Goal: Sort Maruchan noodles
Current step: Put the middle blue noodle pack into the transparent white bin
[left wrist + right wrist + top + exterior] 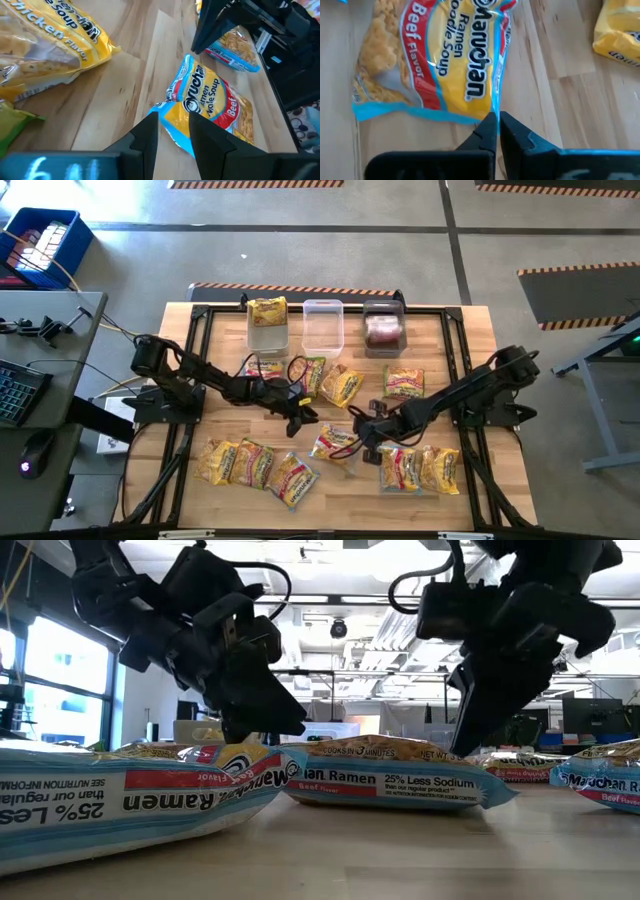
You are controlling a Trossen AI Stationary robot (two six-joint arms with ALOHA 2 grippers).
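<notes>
Left tool (298,420): I see it near the middle of the pale wooden bench (470,370), its dark fingers (145,140) part-way apart with nothing between them, its tips just beside the corner of the blue-edged yellow crinkly beef packet (334,443).
Right tool (362,432): its fingers (487,131) are pressed together, empty, tips at the blue edge of that same packet on its other side.
Beef packet: lies flat between the two tools, printed side up; in the right wrist view (435,60) the red beef band and blue rim are clear.
Other Maruchan noodles: I count a row of yellow packets (255,465) along the near edge on the left arm's side, two more (418,470) under the right arm, and several (342,385) scattered in front of the bins.
Bins: three small plastic bins stand in a row at the far edge; the left clear one (268,330) holds a yellow packet (268,311), the middle clear one (323,328) shows nothing inside, the dark one (384,330) holds something pinkish I cannot make out.
</notes>
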